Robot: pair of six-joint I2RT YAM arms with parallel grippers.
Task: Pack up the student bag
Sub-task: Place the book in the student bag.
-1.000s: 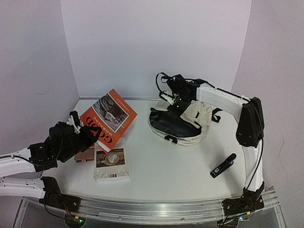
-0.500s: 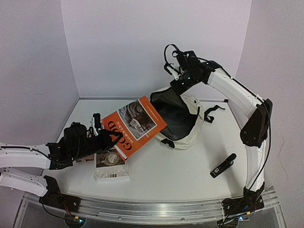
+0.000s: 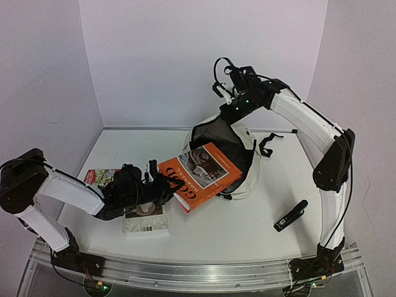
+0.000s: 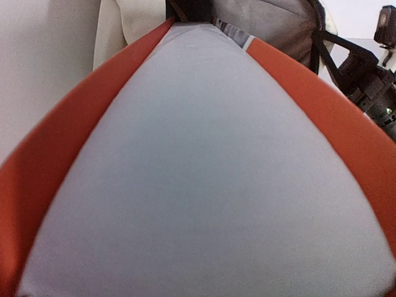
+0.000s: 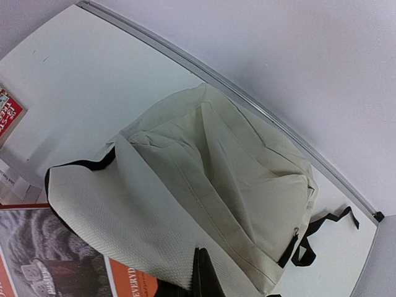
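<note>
The student bag (image 3: 247,162) is cream with a dark lining and lies at the back middle of the table. My right gripper (image 3: 231,114) is shut on its upper rim and holds the mouth lifted open toward the left. In the right wrist view the cream fabric (image 5: 216,179) hangs below my right gripper (image 5: 203,278). My left gripper (image 3: 162,187) is shut on the near corner of an orange book (image 3: 201,174), whose far end reaches into the bag's mouth. The book (image 4: 198,173) fills the left wrist view and hides my fingers; the dark lining (image 4: 272,28) shows beyond it.
A pale notebook with a coffee picture (image 3: 145,221) lies under my left wrist. A red booklet (image 3: 99,176) lies at the far left. A black stick-shaped device (image 3: 291,215) rests at the right front. Black bag straps (image 3: 267,142) trail behind the bag.
My left arm has carried the orange book rightward and lower, into the bag's mouth. My right gripper first raised the bag's rim and has since held it up.
</note>
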